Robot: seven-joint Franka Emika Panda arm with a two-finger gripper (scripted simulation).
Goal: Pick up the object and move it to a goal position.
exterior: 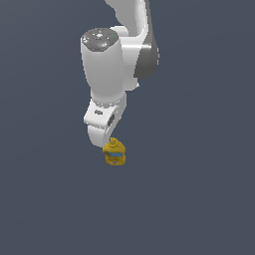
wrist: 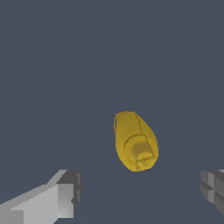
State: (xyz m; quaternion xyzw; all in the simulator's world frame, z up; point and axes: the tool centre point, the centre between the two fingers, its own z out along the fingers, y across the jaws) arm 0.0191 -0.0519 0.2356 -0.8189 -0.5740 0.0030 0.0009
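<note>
The claw (wrist: 140, 192) is spread wide and grasps nothing. In the wrist view its two fingers stand well apart, one pale grey finger (wrist: 52, 199) with a darker pad and one dark ribbed fingertip (wrist: 213, 188) at the frame's edge, and the gap between them is bare dark surface. In the exterior view the fingers cannot be made out, since the white hand hides them.

The object (wrist: 134, 141), a small mustard-yellow lumpy piece, lies beyond the fingertips in the wrist view, between the lines of the two fingers but touching neither. From that camera its rounded knob faces the lens and its body stretches away behind it. In the exterior view the object (exterior: 114, 153) sits just below the lower end of the hand, slightly toward the exterior view's right of it, with the knob uppermost and a light-blue patch across its near face. Whether hand and object touch there cannot be told; they overlap at the knob.

No brand, label or readable writing shows on the object or on the robot.

The arm (exterior: 104, 64) comes down from the top of the exterior view, its thick white link nearly vertical, a grey disc with small red and green marks capping the joint, and the white hand (exterior: 103, 122) pointing downward.

The tabletop (exterior: 199, 199) is a plain dark blue-grey surface.
</note>
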